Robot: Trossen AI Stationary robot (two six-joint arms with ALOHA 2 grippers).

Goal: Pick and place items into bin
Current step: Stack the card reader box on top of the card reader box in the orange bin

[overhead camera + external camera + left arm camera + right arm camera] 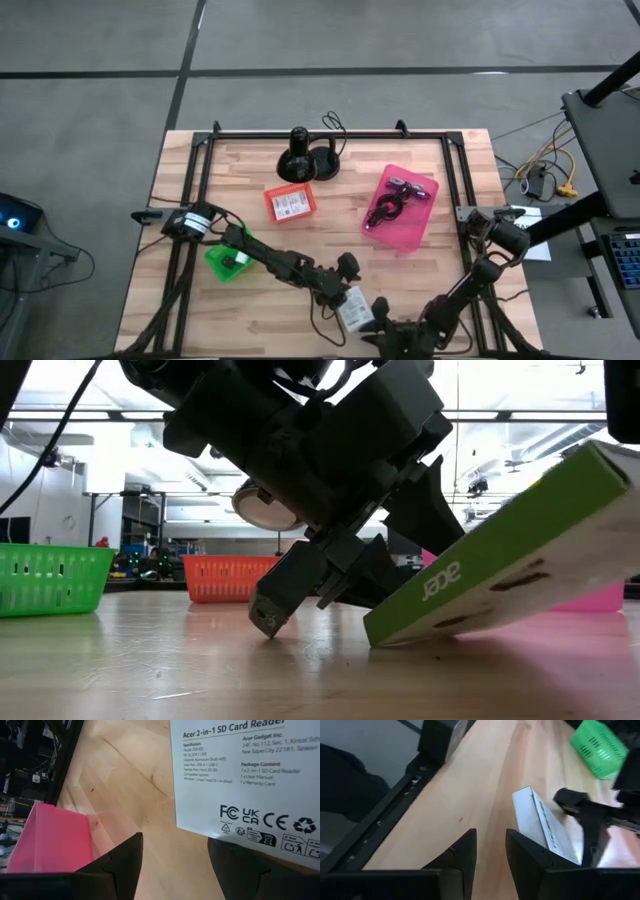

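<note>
Fingers (122, 865) of the left gripper (352, 312) stand spread beside the white boxed card reader (355, 310), which in the low view leans tilted with one edge on the wooden table (250, 310), near its front edge. The right gripper (392, 330), its fingers slightly parted and holding nothing, sits just beside the box. Farther back stand a pink bin (404, 208), an orange basket (290, 202) and a green basket (228, 262); behind the table lies a lit workshop.

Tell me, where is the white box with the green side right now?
The white box sits near the table's front edge in the high view, tilted up on one edge, between the left gripper and the right gripper.
</note>
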